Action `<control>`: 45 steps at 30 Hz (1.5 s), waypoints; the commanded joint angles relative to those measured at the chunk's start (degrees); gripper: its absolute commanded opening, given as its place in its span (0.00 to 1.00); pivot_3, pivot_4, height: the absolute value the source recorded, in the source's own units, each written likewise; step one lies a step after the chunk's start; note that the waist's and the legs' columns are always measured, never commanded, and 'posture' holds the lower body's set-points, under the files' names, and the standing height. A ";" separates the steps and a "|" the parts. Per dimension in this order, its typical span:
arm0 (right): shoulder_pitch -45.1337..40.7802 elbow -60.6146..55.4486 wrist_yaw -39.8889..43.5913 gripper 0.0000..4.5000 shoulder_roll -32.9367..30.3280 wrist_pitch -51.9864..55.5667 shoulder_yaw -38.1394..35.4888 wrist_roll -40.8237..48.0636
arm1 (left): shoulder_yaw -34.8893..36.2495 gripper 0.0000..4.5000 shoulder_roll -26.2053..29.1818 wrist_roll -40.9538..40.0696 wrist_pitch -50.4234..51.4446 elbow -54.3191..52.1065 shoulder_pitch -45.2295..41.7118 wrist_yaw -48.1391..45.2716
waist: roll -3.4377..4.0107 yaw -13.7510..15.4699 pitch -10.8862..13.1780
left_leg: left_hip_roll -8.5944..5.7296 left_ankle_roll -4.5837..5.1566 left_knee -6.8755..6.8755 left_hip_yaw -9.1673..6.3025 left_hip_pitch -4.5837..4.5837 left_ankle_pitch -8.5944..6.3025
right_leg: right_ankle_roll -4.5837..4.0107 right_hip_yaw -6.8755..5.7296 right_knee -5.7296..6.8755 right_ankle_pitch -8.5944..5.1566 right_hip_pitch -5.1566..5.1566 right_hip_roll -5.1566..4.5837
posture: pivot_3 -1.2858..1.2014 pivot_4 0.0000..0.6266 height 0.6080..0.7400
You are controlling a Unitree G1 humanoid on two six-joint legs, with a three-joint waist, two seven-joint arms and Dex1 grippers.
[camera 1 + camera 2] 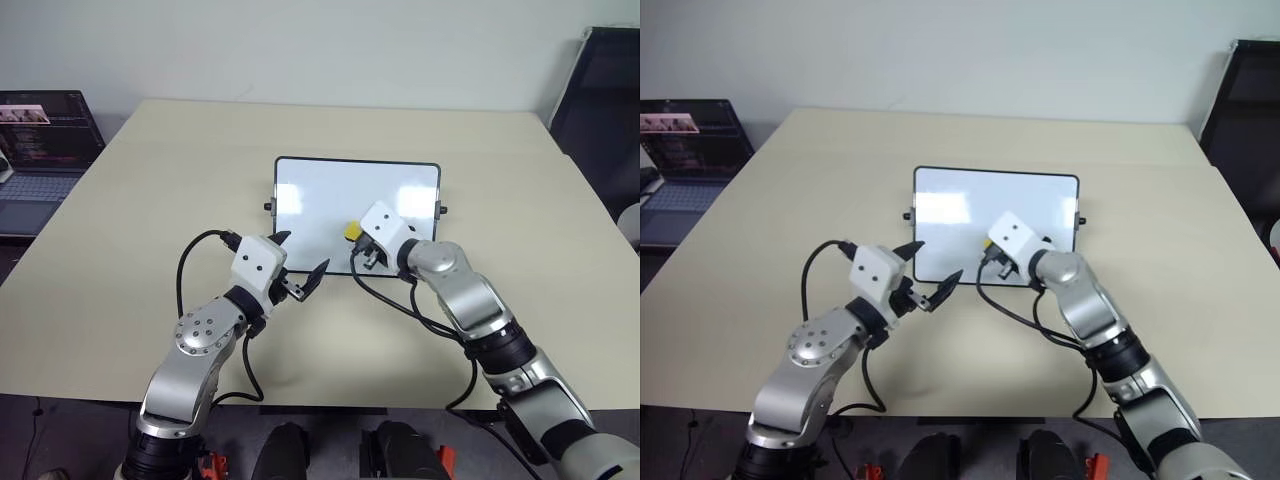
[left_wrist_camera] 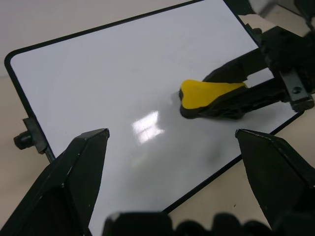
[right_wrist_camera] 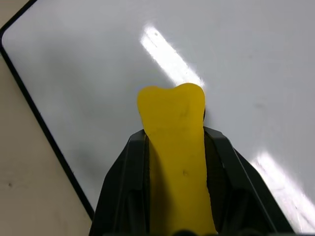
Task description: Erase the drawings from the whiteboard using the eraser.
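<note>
Left gripper [image 1: 298,262], jaws spread wide and empty, at near-left board corner; right gripper [image 2: 231,96] clamped on yellow eraser [image 2: 209,93], pressed flat mid-whiteboard [image 1: 330,195], with bare white surface around it; beige table [image 1: 120,230] open on all sides.

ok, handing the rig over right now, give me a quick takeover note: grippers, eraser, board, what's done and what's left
Right gripper: fingers shut on the eraser, which is pressed on the whiteboard in its lower middle part.
Left gripper: open, empty, hovering at the board's near edge, left of the eraser; it is not touching the board.
Whiteboard: flat on the table, centred ahead of the robot.
Done: eraser picked up and on the board; no drawings can be made out on the surface, only glare.
Left: check the board up close for faint marks, wipe any that remain, then set the eraser down.
</note>
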 commanded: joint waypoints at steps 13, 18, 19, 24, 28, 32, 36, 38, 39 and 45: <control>-1.00 1.22 -1.34 0.25 0.24 1.72 -1.74 -1.18 | 0.31 1.00 -0.02 -0.92 -0.41 -0.74 -1.09 -1.27 | -0.01 -0.10 -0.01 | 0.01 0.03 0.07 0.01 0.09 0.04 | 0.02 0.02 0.06 0.02 0.06 0.02 | 0.52 0.24 1.00; -2.41 2.04 -1.74 0.25 2.32 1.74 -1.15 -1.17 | 0.44 1.00 0.05 -0.84 -0.54 -0.70 -1.07 -1.37 | -0.01 -0.23 -0.01 | 0.04 0.03 0.05 0.02 0.09 0.04 | 0.02 0.04 0.06 0.02 0.04 0.04 | 0.52 0.24 1.00; -2.81 2.37 -1.86 0.25 2.72 1.63 -1.12 -1.15 | 0.65 1.00 0.12 -0.89 -0.49 -0.63 -1.15 -1.37 | -0.01 -0.23 -0.01 | 0.04 0.03 0.04 0.02 0.09 0.04 | 0.02 0.04 0.06 0.02 0.04 0.04 | 0.52 0.24 1.00; -4.46 4.33 -2.16 0.25 4.02 0.50 -0.97 -1.33 | 0.97 1.00 0.29 -0.98 -0.31 -1.10 -0.54 -1.31 | -0.01 -0.41 -0.01 | 0.03 0.03 0.04 0.03 0.08 0.04 | 0.02 0.04 0.06 0.02 0.03 0.03 | 0.52 0.24 1.00; -6.08 6.70 -2.21 0.25 5.39 -1.49 0.10 -2.01 | 0.83 1.00 0.05 -0.94 -0.07 -1.29 -0.51 -0.98 | -0.01 -0.64 -0.01 | 0.04 0.03 0.04 0.03 0.08 0.04 | 0.02 0.05 0.06 0.02 0.02 0.03 | 0.52 0.24 1.00; -7.12 8.14 -2.51 0.25 6.84 -2.34 0.26 -2.32 | 0.81 1.00 0.06 -0.93 0.04 -1.45 -0.38 -0.93 | -0.01 -0.72 -0.01 | 0.04 0.03 0.02 0.03 0.08 0.04 | 0.02 0.04 0.07 0.02 0.01 0.03 | 0.52 0.24 1.00; -6.09 7.97 -1.90 0.25 5.94 -3.23 0.89 -3.20 | 1.29 1.00 0.29 -1.01 0.08 -1.23 -0.54 -0.99 | -0.01 -0.74 -0.01 | 0.03 0.02 0.01 0.02 0.06 0.04 | 0.02 0.03 0.06 0.02 0.00 0.02 | 0.52 0.24 1.00; -5.53 7.56 -1.43 0.25 5.24 -3.51 1.45 -3.64 | 1.37 1.00 0.33 -1.06 0.15 -1.18 -0.63 -1.02 | -0.01 -0.73 -0.01 | 0.02 0.02 0.01 0.03 0.05 0.04 | 0.02 0.04 0.05 0.02 0.00 0.02 | 0.52 0.24 1.00; -5.17 7.22 -1.26 0.25 5.10 -3.32 1.34 -3.60 | 1.37 1.00 0.32 -1.08 0.20 -1.20 -0.67 -1.01 | -0.01 -0.73 -0.01 | 0.02 0.02 0.01 0.02 0.06 0.04 | 0.02 0.03 0.05 0.02 0.00 0.02 | 0.52 0.24 1.00; -1.93 5.14 0.36 0.25 -0.54 -3.14 -0.53 -4.41 | 1.36 1.00 0.57 -1.19 0.51 -0.83 -1.31 -1.51 | -0.01 -0.25 -0.01 | 0.00 0.02 0.00 0.01 0.05 0.04 | 0.02 0.01 0.04 0.02 0.01 0.00 | 0.52 0.24 1.00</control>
